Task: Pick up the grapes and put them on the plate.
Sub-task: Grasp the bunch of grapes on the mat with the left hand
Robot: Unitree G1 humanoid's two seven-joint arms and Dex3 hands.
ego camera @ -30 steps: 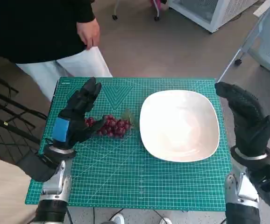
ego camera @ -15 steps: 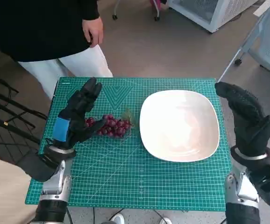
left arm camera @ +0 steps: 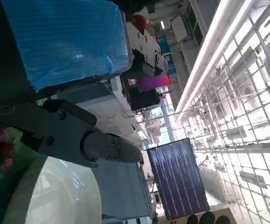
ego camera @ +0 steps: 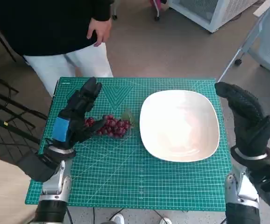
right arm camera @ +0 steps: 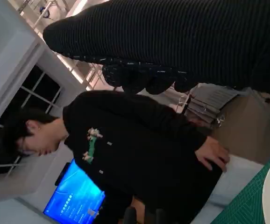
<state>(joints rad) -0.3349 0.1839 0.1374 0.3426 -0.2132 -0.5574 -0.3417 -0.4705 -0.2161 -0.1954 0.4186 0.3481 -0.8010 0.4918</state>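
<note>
On the green cutting mat (ego camera: 125, 182), taking the white plate (ego camera: 179, 125) as our landmark, we start at the far side from it: our left hand (ego camera: 74, 116) hangs over the mat with its fingers spread and nothing in them, the thumb reaching toward the grapes (ego camera: 110, 126). The red bunch lies flat on the mat between that hand and the plate, just beside the plate's near rim, its leafy stem end pointing plateward. We judge the reach-and-grasp step is in hand; the grapes are not lifted. Next we would need to lower the fingers around the bunch, close gently so no berries crush or drop, then carry it the short way over the rim. Beyond the plate's other side, our right hand (ego camera: 247, 119) stands raised, fingers loosely extended, holding nothing. Past the mat's far edge stands a person (ego camera: 55, 32) in a black top; nothing lies between grapes and plate.
</note>
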